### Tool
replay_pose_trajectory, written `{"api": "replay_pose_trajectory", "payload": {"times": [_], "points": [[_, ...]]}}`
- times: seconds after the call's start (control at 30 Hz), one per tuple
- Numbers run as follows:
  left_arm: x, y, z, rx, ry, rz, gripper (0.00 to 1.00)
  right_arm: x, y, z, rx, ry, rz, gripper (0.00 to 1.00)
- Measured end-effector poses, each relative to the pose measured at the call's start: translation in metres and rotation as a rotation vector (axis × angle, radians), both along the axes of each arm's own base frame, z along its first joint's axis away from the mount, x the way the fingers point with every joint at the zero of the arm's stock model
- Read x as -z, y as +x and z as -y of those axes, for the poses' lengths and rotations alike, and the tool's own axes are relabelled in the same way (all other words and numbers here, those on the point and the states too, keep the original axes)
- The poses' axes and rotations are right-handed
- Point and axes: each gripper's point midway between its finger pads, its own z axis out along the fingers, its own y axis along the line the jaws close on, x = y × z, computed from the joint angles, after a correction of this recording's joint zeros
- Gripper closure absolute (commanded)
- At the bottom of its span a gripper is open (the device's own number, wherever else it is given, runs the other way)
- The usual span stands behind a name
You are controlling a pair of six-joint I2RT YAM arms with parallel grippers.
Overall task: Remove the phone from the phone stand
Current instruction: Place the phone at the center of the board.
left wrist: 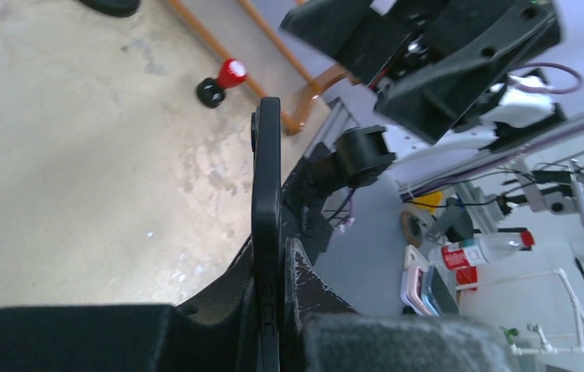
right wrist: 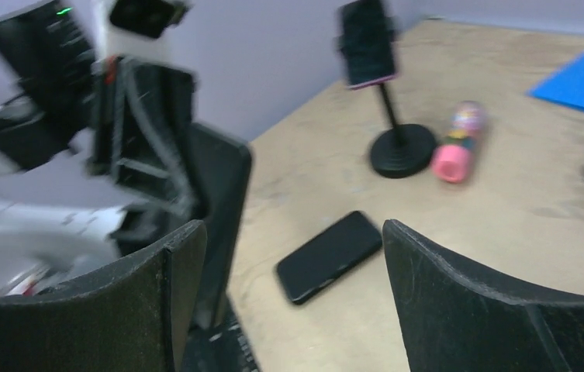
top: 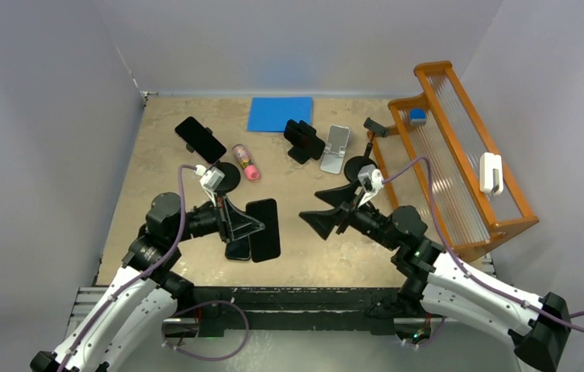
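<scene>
My left gripper (top: 256, 226) is shut on a black phone (top: 267, 232) and holds it well above the table, near the front middle. In the left wrist view the phone (left wrist: 265, 178) stands edge-on, pinched between the fingers of the left gripper (left wrist: 281, 260). A second black phone (top: 236, 250) lies flat on the table beside it and also shows in the right wrist view (right wrist: 329, 256). My right gripper (top: 310, 206) is open and empty and faces the left gripper. A black phone stand (top: 225, 178) at the back left holds another phone (top: 201, 139).
A pink bottle (top: 245, 162) lies beside that stand. A dark stand with a phone (top: 304, 140), a silver stand (top: 336, 148) and an empty black stand (top: 360, 167) are at the back middle. A blue mat (top: 280, 114) lies behind them. An orange rack (top: 459, 159) runs along the right.
</scene>
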Motion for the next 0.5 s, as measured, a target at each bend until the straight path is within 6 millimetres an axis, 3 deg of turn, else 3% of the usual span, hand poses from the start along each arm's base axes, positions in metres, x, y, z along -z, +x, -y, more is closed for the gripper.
{"api": "replay_pose_trajectory", "payload": {"times": [0.23,0.5], "points": [[-0.036,-0.014,0.008,0.094,-0.127,0.088,1.00,-0.013,-0.051,-0.035,-0.362,0.099,0.002,0.24],[-0.058,-0.025,0.011,0.173,-0.205,0.165,1.00,-0.011,-0.072,-0.047,-0.513,0.153,-0.052,0.32]]}}
